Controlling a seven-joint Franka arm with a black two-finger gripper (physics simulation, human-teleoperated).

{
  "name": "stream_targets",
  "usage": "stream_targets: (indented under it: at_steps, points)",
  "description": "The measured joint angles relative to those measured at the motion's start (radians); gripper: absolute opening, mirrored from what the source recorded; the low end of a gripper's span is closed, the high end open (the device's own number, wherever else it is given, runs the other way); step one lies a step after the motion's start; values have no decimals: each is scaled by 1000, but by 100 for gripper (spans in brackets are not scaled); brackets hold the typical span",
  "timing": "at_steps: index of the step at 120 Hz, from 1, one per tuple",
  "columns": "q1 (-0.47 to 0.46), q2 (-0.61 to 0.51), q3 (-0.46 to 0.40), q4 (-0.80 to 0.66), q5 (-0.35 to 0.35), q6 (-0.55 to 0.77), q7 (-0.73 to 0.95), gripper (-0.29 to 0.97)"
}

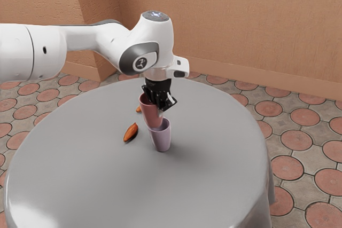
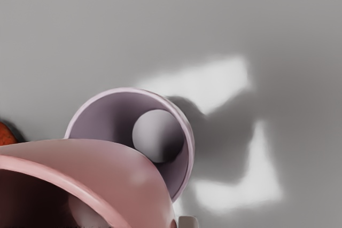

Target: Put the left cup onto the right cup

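A pink cup (image 1: 149, 111) hangs tilted in my black gripper (image 1: 158, 100), which is shut on its rim. Its base dips into the mouth of a lilac cup (image 1: 161, 136) that stands upright on the grey round table (image 1: 80, 174). In the wrist view the pink cup (image 2: 91, 180) is large and blurred just under my hand, partly covering the lilac cup (image 2: 155, 132), whose open mouth and inner floor are visible beside it.
Two small orange-brown objects lie on the table: one (image 1: 131, 132) to the exterior view's left of the lilac cup, another (image 1: 138, 109) behind the pink cup. An orange edge (image 2: 4, 134) appears in the wrist view. A tiled floor (image 1: 299, 132) surrounds the table.
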Motion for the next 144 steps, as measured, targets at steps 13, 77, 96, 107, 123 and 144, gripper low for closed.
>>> stream_targets:
  at_steps: [13, 77, 96, 107, 123, 144]
  points:
    - [0, 10, 0, 11, 0, 0, -2, -9]
    - [0, 56, 0, 37, 24, 8, -7, -9]
    - [0, 68, 0, 39, 26, 18, -8, -10]
    - [0, 75, 0, 40, 27, 26, -9, -10]
    - [0, 91, 0, 51, 29, 33, -10, -10]
    - [0, 111, 9, 51, 40, 53, -9, -10]
